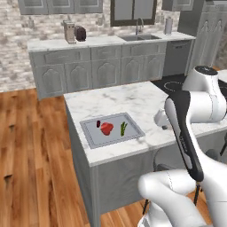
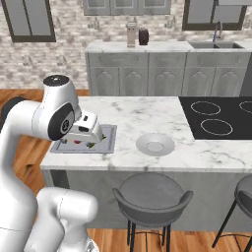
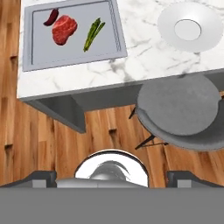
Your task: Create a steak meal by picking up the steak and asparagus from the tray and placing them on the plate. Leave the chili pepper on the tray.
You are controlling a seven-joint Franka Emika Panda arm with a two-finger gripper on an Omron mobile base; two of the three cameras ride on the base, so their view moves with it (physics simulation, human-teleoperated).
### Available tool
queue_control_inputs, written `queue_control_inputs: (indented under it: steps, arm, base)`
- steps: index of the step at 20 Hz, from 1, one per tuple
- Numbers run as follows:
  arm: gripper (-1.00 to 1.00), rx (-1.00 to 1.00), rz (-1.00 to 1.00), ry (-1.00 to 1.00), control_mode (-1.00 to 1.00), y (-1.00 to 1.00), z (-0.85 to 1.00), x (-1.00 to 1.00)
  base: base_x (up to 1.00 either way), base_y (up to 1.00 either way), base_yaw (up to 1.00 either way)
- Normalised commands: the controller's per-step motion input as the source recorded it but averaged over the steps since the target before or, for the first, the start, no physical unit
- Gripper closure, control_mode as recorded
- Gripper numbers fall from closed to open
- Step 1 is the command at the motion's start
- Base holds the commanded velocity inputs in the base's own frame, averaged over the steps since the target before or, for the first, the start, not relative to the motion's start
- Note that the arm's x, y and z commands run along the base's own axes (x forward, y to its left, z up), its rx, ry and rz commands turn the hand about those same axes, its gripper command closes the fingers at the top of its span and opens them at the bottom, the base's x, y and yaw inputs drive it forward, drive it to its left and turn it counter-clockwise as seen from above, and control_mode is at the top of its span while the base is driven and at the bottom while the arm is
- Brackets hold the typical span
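Hand view, upper left of frame: grey tray [image 3: 33, 61] on the marble bench [image 3: 144, 61] carries, left to right, chili pepper [image 3: 50, 17], steak [image 3: 64, 29] and asparagus [image 3: 92, 33]. Upper right: white plate [image 3: 190, 25], bare, well apart from the tray. Bottom edge: pincer [image 3: 111, 178] spread wide, holding nothing.

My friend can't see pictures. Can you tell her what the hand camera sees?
Looking down at a marble counter: a grey tray holds a bright red steak, a green asparagus spear beside it, and a small dark chili pepper. A white plate sits on the counter apart from the tray, with nothing on it. A round grey stool stands below on the wooden floor.
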Motion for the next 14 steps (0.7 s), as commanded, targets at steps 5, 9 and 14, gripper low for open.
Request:
queue_control_inputs:
  steps: [5,9,14]
  arm:
    - [-1.0,0.0,0.0,0.0,-1.0,0.0,0.0,0.11]
    - [-1.0,0.0,0.0,0.0,-1.0,0.0,0.0,0.4]
    - [-1.0,0.0,0.0,0.02,-1.0,0.23,-0.14,0.65]
  base:
    - [0.19,-0.1,0.11]
    - [0.0,0.0,0.0]
    - [0.0,0.0,0.0]
